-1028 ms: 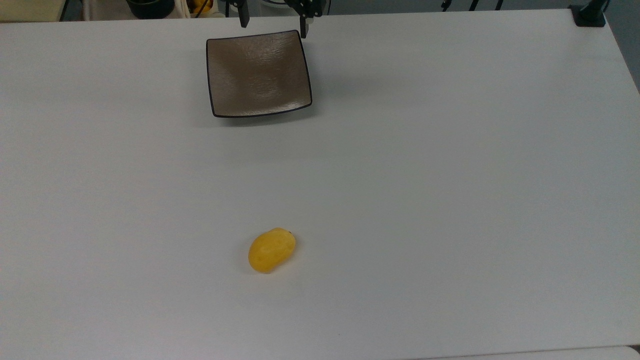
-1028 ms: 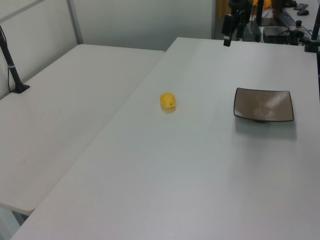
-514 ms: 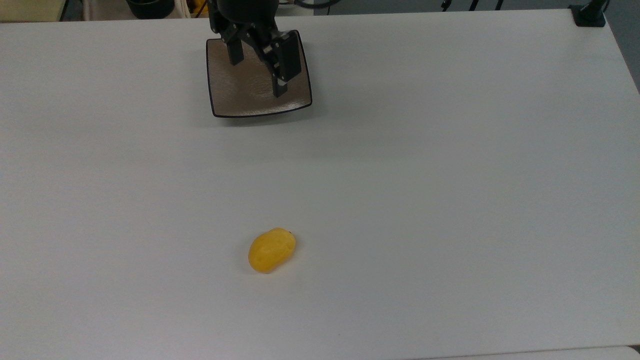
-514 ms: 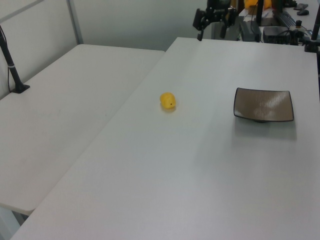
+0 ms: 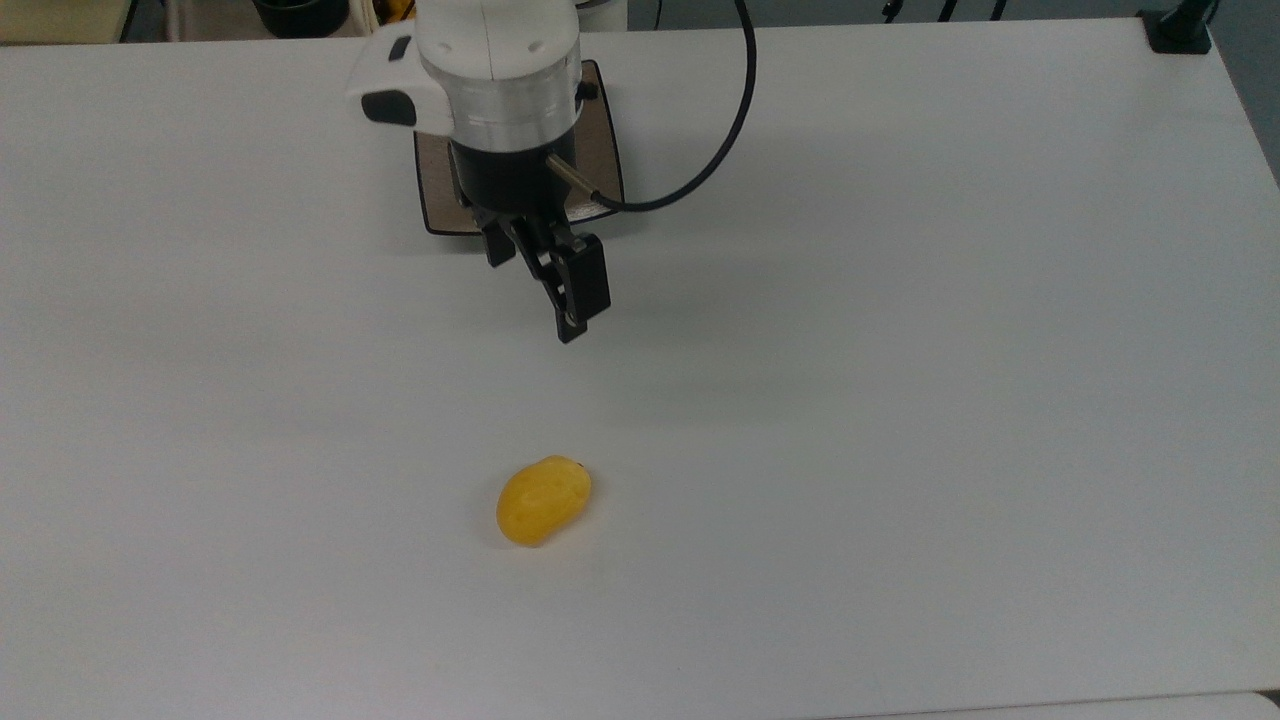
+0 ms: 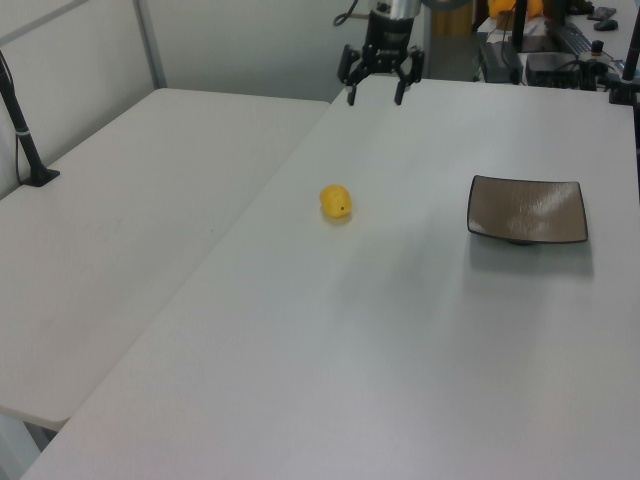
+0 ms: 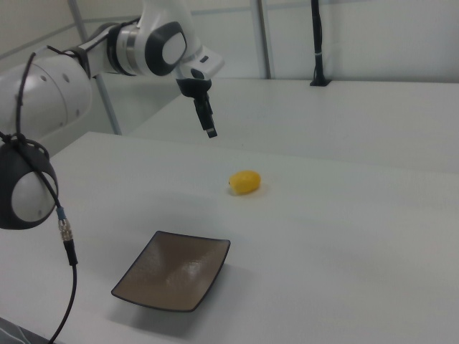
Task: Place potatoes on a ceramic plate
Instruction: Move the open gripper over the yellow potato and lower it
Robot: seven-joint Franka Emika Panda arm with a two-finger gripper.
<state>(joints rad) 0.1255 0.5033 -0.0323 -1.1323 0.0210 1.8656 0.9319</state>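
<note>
Potato (image 5: 543,499): 1 small yellow-orange oval lump, slightly kidney-shaped, tiny dark spot at one end; lies on white table (image 5: 900,400), well apart from plate.
Plate (image 7: 174,269): square, glossy brown-taupe, thin black rim, upturned edges; bare.
Pincer (image 6: 375,89): spread, holding nothing, in the air above table.

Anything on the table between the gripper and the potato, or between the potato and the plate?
Nothing visible. The gripper hangs open above bare white table, and the potato lies alone with open surface all around it. The stretch back to the ceramic plate is also bare, and the plate itself holds nothing.
</note>
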